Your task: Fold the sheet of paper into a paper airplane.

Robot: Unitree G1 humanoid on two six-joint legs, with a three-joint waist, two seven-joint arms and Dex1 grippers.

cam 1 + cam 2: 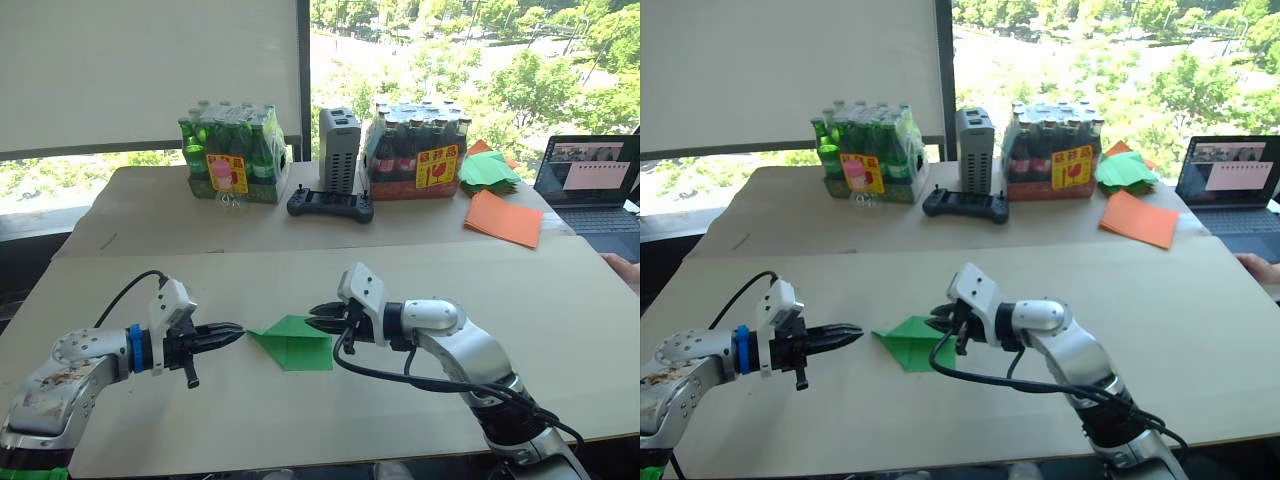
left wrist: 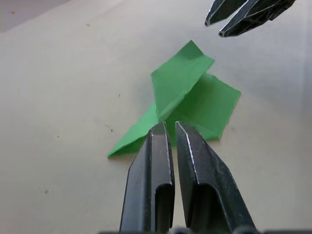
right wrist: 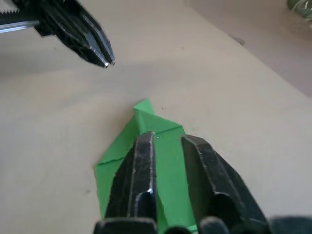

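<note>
a: sunlit window and trees behind a long pale table (image 1: pixel 560 330); at its far edge sit two packs of bottles (image 1: pixel 235 152), a game controller (image 1: pixel 330 204), orange sheets (image 1: pixel 503 218), a pile of green papers (image 1: pixel 486 170) and a laptop (image 1: pixel 590 185).

b: and from the head camera?

a: the sheet of paper (image 1: pixel 293 340) lies on the table as a pointed wedge between both arms. the left gripper (image 1: pixel 236 330) sits at its pointed tip, the right gripper (image 1: pixel 316 315) above its upper edge.

b: left wrist camera?

a: left fingers nearly closed, a thin gap, gripping nothing; one flap of the paper stands up.

b: right wrist camera?

a: right fingers parted a little above the paper (image 3: pixel 146 146), empty, the point facing the other gripper.

b: which step?

a: seemingly mid-fold, wings not yet formed. next probably needs one gripper pinning the wedge while the other presses the raised flap flat.
</note>
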